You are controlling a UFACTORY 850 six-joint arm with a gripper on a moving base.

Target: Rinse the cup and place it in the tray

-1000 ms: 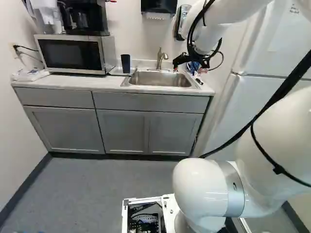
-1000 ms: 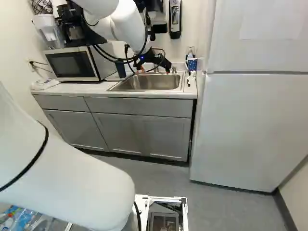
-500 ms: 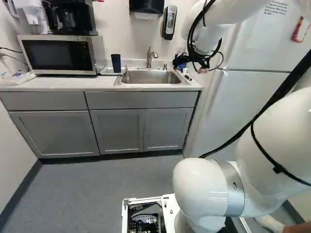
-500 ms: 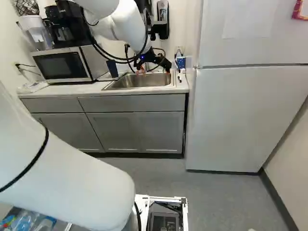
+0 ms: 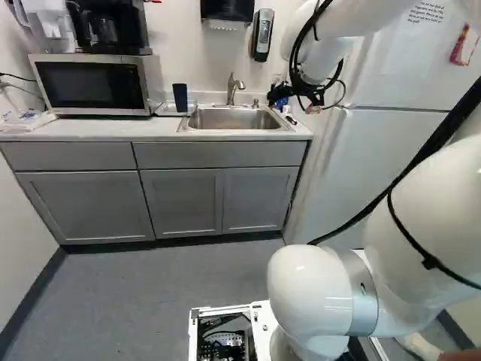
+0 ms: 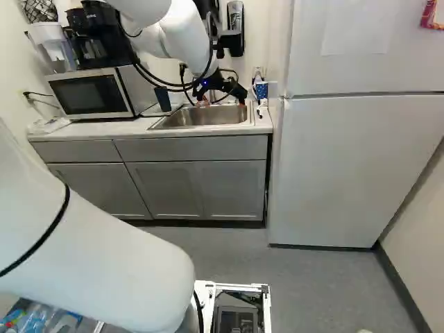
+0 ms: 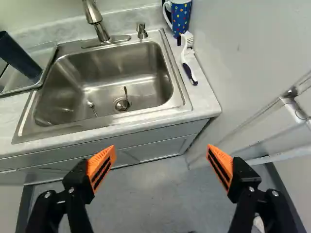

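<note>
The dark blue cup (image 7: 19,57) is plain and tall, wider at the top than at the foot, and it stands upright inside the clear tray (image 7: 47,72) beside the sink (image 7: 146,63). A second one, a mug (image 7: 181,18), is bright blue with dots of several colours and a white handle; it stands on the counter (image 7: 206,92) near the fridge (image 6: 347,166), on the other side of the sink from the tray. The pictures alone do not tell which of the two is meant. Counted up, that makes two drinking vessels, one tray, one sink, one faucet (image 7: 92,14), one soap pump (image 7: 141,32), one white brush (image 7: 186,60) with a dark tip near the mug, and two small spoon-like things in the basin, one of them at the drain (image 7: 121,104). Along the wall are one microwave (image 5: 90,84) and one coffee maker (image 5: 105,26). The gripper (image 6: 222,102) has its two fingers spread wide, the orange pads (image 7: 101,167) well apart with only air between them, and the sink lies ahead of it. As for writing, a sheet (image 5: 427,12) on the fridge bears lines of dark print, and another sheet (image 5: 464,45) there has a red edge
</note>
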